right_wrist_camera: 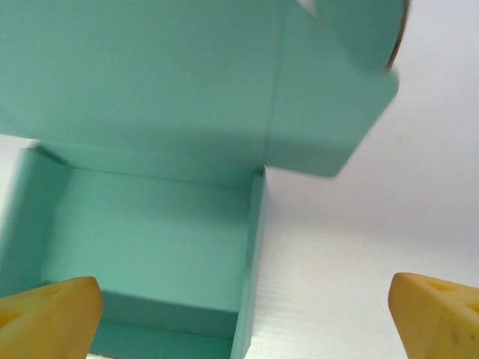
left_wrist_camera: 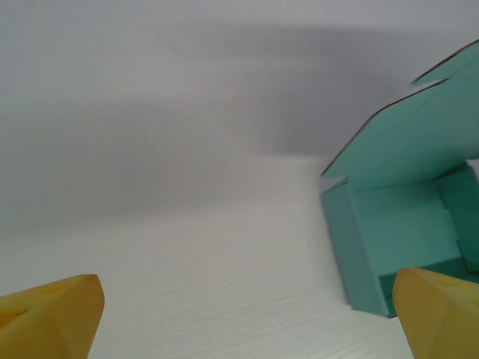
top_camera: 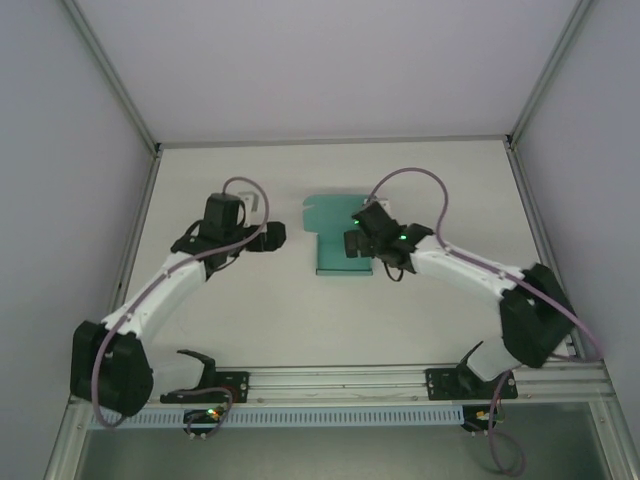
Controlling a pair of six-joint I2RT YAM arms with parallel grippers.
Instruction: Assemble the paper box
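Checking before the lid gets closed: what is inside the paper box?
From the right wrist, the paper box shows bare teal floor and walls, nothing lying in it; its lid stands open behind. The near left corner is covered by a yellow fingertip.

Right hand spread wide at paper box.

From above, the right end effector covers part of the paper box; both wrist views crop its lid
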